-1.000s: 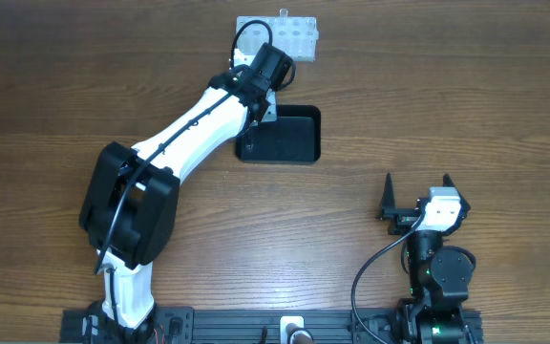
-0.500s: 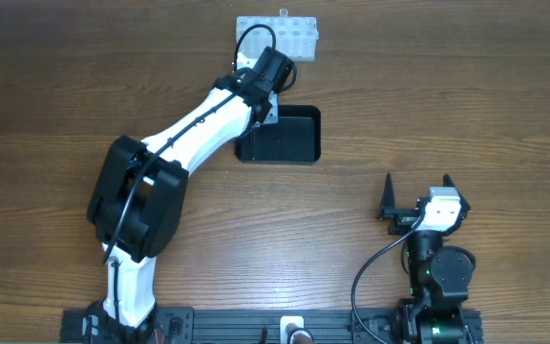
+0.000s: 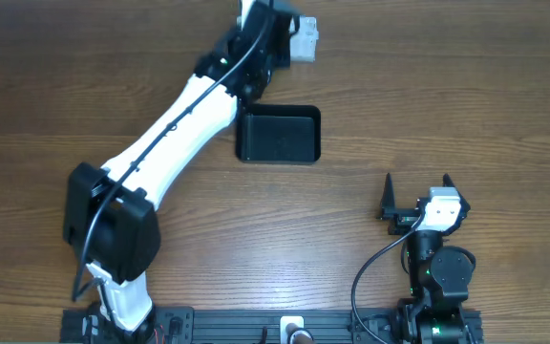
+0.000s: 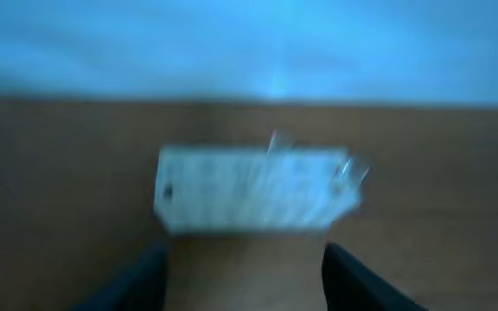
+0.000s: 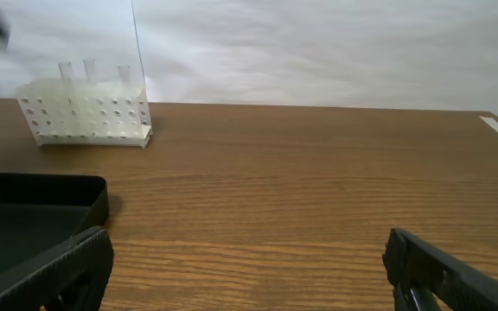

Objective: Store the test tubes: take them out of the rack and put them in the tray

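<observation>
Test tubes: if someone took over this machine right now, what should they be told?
Left gripper: open, empty, facing the test tube rack.
Right gripper: open, empty, off to the side.
Three test tubes appear to stand in the rack; the black tray lies near it, contents unclear.
To do: move those tubes to the tray.

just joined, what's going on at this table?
The left arm is stretched out to the white test tube rack at the far edge. The left gripper is lined up on the rack with its fingers open and holds nothing. A few test tubes stand in the rack. The black tray sits mid-table. The right gripper is parked near its base, open and empty.
</observation>
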`<state>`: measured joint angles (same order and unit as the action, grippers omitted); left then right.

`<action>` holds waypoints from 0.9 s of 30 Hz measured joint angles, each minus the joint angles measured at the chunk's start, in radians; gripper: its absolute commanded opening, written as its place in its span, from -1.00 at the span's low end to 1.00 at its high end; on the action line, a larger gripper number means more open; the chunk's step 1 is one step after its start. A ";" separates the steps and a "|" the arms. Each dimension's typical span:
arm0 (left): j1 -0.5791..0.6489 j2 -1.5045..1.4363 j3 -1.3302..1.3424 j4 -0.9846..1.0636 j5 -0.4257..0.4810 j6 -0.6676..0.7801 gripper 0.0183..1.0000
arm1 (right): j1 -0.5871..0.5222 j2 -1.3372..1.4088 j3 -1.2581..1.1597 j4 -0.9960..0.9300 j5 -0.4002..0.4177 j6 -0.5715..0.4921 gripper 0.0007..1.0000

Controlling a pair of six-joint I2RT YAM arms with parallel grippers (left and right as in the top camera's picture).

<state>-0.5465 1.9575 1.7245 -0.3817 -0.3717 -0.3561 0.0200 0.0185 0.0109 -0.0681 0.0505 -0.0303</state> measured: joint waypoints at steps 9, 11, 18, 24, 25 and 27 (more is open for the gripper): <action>0.011 0.096 0.004 0.246 -0.008 0.087 0.47 | 0.000 0.000 0.000 0.000 0.000 0.000 0.98; 0.021 0.141 0.004 0.272 -0.008 0.092 0.46 | 0.000 0.000 0.000 0.000 0.000 -0.001 0.98; 0.055 0.254 0.004 0.312 -0.008 0.103 0.45 | 0.000 0.000 0.000 0.000 0.000 0.000 0.98; 0.066 0.293 0.045 0.319 -0.008 0.103 0.44 | 0.000 0.000 0.000 0.000 0.000 0.000 0.98; 0.066 0.299 0.051 0.320 -0.008 0.103 0.44 | 0.000 0.000 0.000 0.000 0.000 0.000 0.98; 0.066 0.313 0.057 0.323 -0.008 0.103 0.44 | 0.000 0.000 0.000 0.000 0.000 0.000 0.99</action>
<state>-0.4801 2.2707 1.7817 -0.0582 -0.3794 -0.2527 0.0200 0.0185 0.0109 -0.0681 0.0502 -0.0299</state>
